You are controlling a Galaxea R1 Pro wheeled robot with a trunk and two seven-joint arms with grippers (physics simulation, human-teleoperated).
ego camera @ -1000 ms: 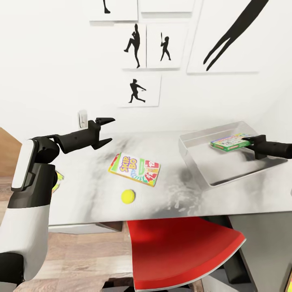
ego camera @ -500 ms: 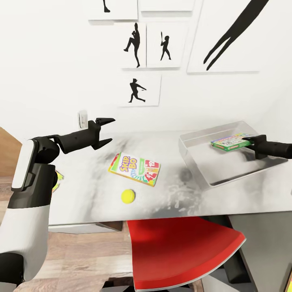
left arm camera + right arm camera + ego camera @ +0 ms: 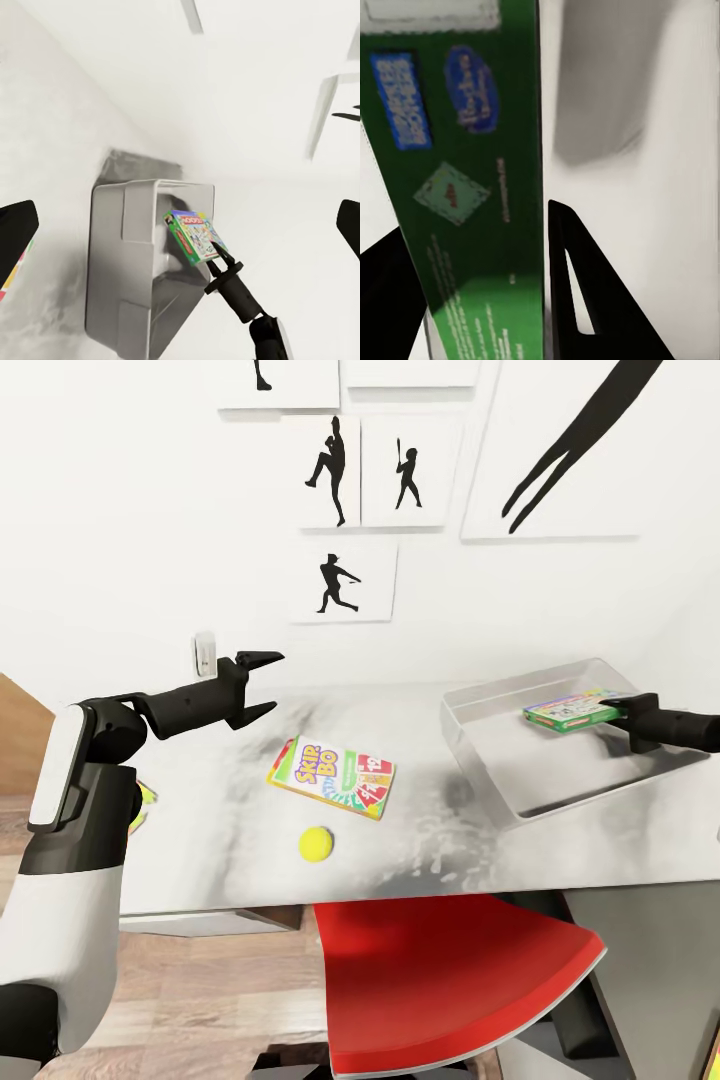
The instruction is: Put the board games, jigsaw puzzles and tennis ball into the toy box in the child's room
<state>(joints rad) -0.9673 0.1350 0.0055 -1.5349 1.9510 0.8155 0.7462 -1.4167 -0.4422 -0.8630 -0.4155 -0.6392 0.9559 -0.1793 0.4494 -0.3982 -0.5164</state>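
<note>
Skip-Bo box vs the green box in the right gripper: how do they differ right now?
The white, green and red Skip-Bo board game lies flat on the white table, untouched; the green-edged flat game box is held above the light grey toy box, clamped at one edge by the right gripper. Skip-Bo's face is mostly white; the held box is green-bordered. Both are flat printed cardboard boxes.

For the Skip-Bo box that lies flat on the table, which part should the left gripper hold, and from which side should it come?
The Skip-Bo box lies flat on the white table, so its faces give no hold. Probably best is to come from above with the open left gripper and close the fingers across its shorter width, near the middle of the long edges. The tennis ball lies apart, toward the robot, and should not interfere.
</note>
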